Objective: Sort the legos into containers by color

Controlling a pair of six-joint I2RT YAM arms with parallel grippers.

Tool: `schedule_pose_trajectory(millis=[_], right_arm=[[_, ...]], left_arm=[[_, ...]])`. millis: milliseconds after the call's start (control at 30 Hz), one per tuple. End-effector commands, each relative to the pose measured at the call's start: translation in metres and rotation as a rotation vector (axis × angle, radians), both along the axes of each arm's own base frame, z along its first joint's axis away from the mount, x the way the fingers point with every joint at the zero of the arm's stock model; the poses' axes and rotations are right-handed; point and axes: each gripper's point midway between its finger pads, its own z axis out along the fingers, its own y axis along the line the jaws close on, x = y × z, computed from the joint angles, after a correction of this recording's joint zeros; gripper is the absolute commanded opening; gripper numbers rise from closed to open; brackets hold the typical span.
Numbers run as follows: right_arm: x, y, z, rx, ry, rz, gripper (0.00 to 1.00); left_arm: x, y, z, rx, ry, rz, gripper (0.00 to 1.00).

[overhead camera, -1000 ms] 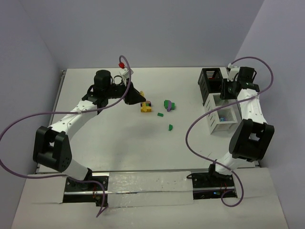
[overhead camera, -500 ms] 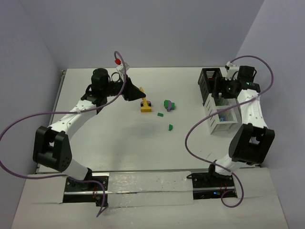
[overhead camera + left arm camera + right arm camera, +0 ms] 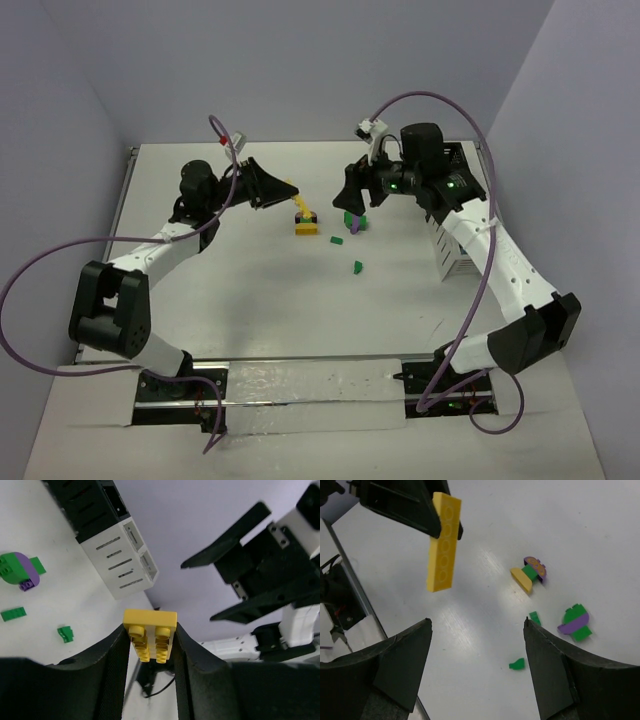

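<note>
My left gripper (image 3: 150,626) is shut on a long yellow lego brick (image 3: 150,635), held in the air above the table (image 3: 250,270). From the right wrist view the same yellow brick (image 3: 443,542) hangs from the left gripper's black fingers (image 3: 405,505). My right gripper (image 3: 353,197) hovers open and holds nothing, facing the brick over the loose legos. On the table lie a yellow, green and purple cluster (image 3: 530,574), a green and purple piece (image 3: 576,622) and two small green bits (image 3: 535,617) (image 3: 517,664). The white containers (image 3: 455,255) stand at the right.
The black slatted end of the rack (image 3: 90,505) sits at the far right, largely hidden behind the right arm in the top view. Purple cables (image 3: 60,260) loop off both arms. Grey walls close in the table at the back and sides.
The right arm swung left from the containers to the table's middle and its jaws opened. The left gripper rose from the cluster with the yellow brick and tilted up.
</note>
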Motion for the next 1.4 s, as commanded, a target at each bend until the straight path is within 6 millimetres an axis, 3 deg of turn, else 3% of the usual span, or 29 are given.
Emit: schedule_pose_trajectory(millis=[0,233,433,1167,1367], right_arm=[[0.0,0.024,0.01,0.034,-0.024,0.035,0.8],[-0.018,0.053,0.009,0.018,-0.027,0.133,0.81],[-0.015,0.063,0.007,-0.001,-0.037,0.121,0.82],[0.022,0.04,0.0,-0.089,-0.089,-0.079,0.84],[0.033,0.04,-0.003,-0.098,-0.096,-0.117,0.78]], left_arm=[[0.009,0.007,0.031,-0.151,0.082,0.049,0.0],[0.014,0.007,0.027,-0.202,0.185,0.073,0.0],[0.019,0.006,0.019,-0.232,0.277,0.074,0.0],[0.022,-0.024,0.016,-0.377,0.404,-0.036,0.0],[0.018,-0.028,0.018,-0.389,0.406,-0.043,0.0]])
